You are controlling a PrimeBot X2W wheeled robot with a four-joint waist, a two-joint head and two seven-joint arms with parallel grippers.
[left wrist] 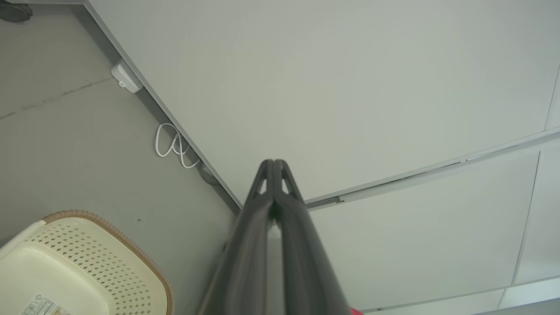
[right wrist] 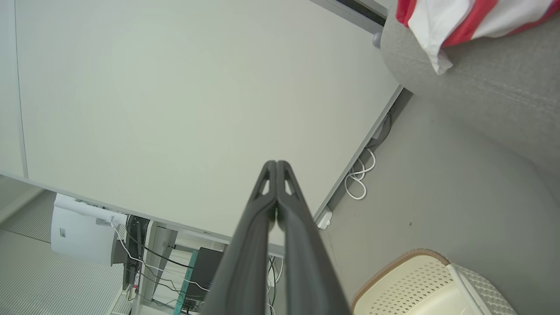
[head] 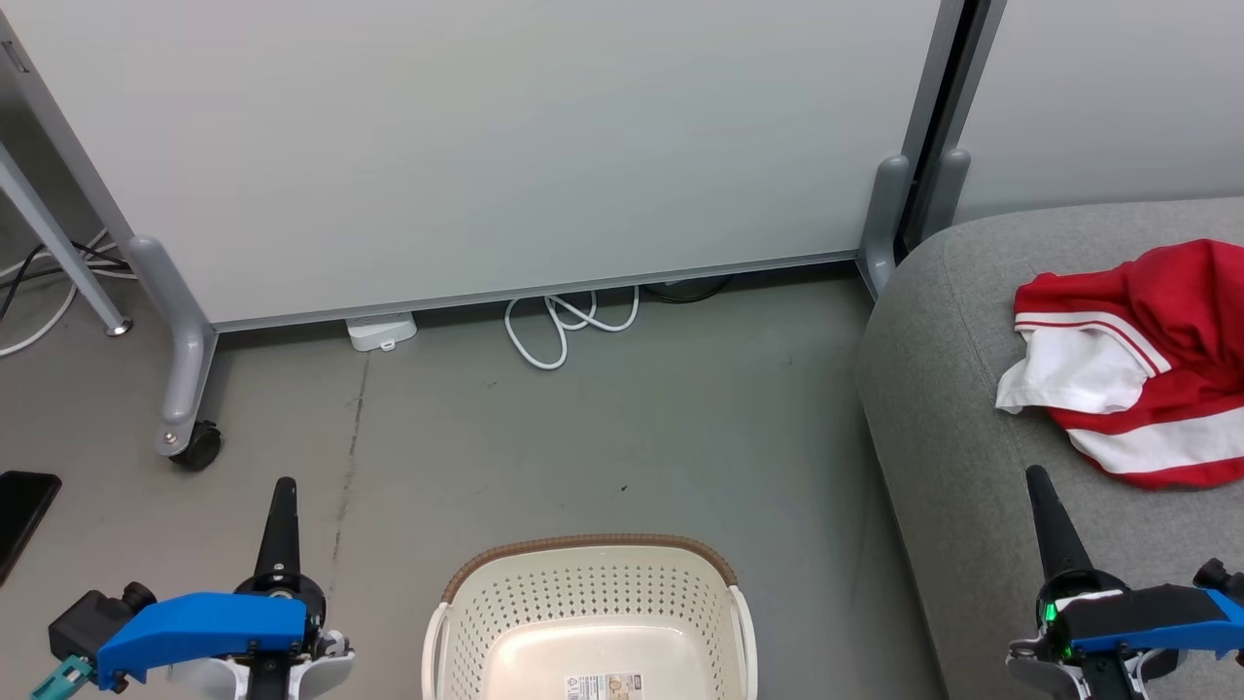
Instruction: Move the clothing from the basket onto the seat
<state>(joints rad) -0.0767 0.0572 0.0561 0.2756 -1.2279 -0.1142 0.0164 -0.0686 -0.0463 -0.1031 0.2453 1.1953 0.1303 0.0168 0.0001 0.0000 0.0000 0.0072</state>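
Red & white clothing point(head: 1147, 360) lies in a heap on the grey seat point(head: 957, 437), right side of the head pic. The basket point(head: 593, 542) sits on the floor point(head: 583, 437) at bottom middle, w/ a sticker point(head: 604, 686) on its pale bottom. The left gripper point(head: 284, 486), bottom left, & right gripper point(head: 1036, 478), bottom right, are both pinched tight, fingers touching each other.

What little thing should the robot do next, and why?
Probably just tip its head down to check the near end of the basket, then rest. The part in view holds no clothes, the red clothing lies on the seat, and the left gripper and right gripper are shut on nothing.
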